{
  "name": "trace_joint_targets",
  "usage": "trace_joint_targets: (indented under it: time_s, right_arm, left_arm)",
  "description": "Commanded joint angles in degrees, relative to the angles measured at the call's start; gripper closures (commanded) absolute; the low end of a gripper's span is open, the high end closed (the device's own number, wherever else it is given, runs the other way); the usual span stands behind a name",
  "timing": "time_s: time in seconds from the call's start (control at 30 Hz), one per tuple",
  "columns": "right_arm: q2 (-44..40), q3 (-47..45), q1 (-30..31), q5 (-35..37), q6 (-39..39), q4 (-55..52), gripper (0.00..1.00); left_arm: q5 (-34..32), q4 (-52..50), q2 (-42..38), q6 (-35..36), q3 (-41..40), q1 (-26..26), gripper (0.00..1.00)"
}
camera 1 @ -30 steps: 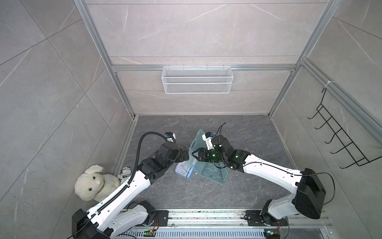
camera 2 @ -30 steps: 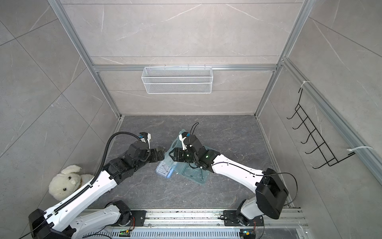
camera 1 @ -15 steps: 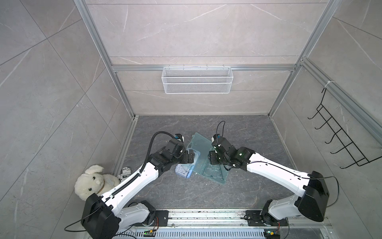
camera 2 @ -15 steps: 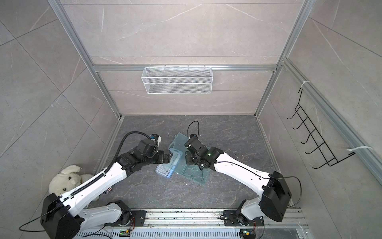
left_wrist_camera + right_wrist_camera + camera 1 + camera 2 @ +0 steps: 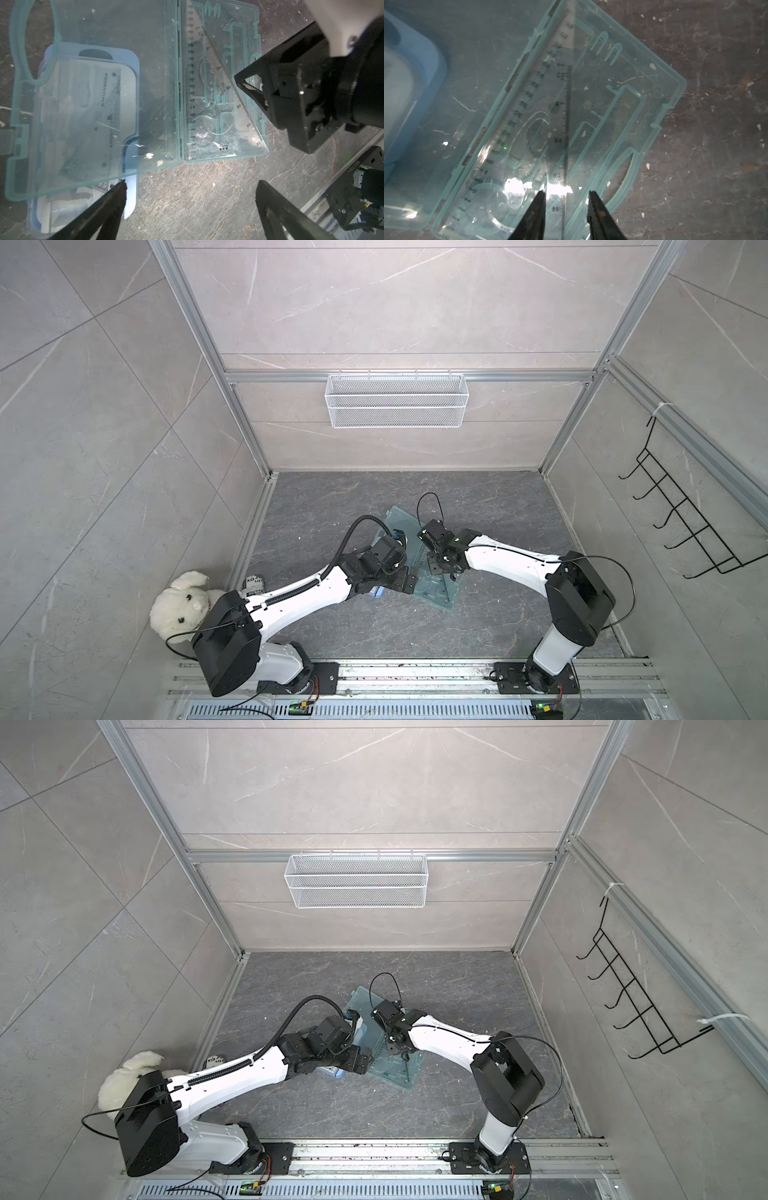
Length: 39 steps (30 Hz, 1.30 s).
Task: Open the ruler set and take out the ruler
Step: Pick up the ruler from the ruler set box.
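Case (image 5: 675, 87) lid now lies flat open. My right jaws have narrowed, not yet clamped, astride the ruler (image 5: 564, 116) lying in the case. Left jaws wide apart, empty.

Bright, even; wrist-cam glare on case (image 5: 654, 68)

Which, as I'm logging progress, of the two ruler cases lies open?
The teal see-through case: both halves lie spread flat, a set square showing in one. The blue case lies partly beneath its lid half.
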Motion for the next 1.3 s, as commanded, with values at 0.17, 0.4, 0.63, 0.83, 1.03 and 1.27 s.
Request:
trace_joint_targets:
  time_s: [0.17,0.4,0.63,0.83,1.03,1.27]
  right_arm:
    - [3.9,-1.4,-1.1,-5.2,-1.2,4.3,0.64]
    - [4.8,-3.2,-1.1,-6.8,-1.2,6.0,0.60]
    - [4.0,-5.6,-1.1,-7.1,-1.0,7.8,0.63]
    - [2.7,-6.4,-1.1,-7.6,-0.9,8.4,0.71]
    - [1.7,-6.4,-1.1,-8.4,-1.2,8.1,0.78]
    - [-0.7,-6.2,-1.1,-8.1,-1.5,7.2,0.80]
  left_arm:
    - [-0.1,3.7,1.4,-1.7,1.5,-0.1,0.02]
    - [-0.7,3.1,2.9,-2.1,2.9,-0.1,0.01]
    - [-0.1,2.5,5.5,-2.1,5.4,-0.1,0.01]
    - [-0.1,2.5,5.7,-2.7,5.4,-0.2,0.01]
    - [-0.5,2.4,6.1,-3.2,5.4,-0.1,0.01]
    - [-0.4,2.4,7.1,-3.2,6.1,-0.2,0.01]
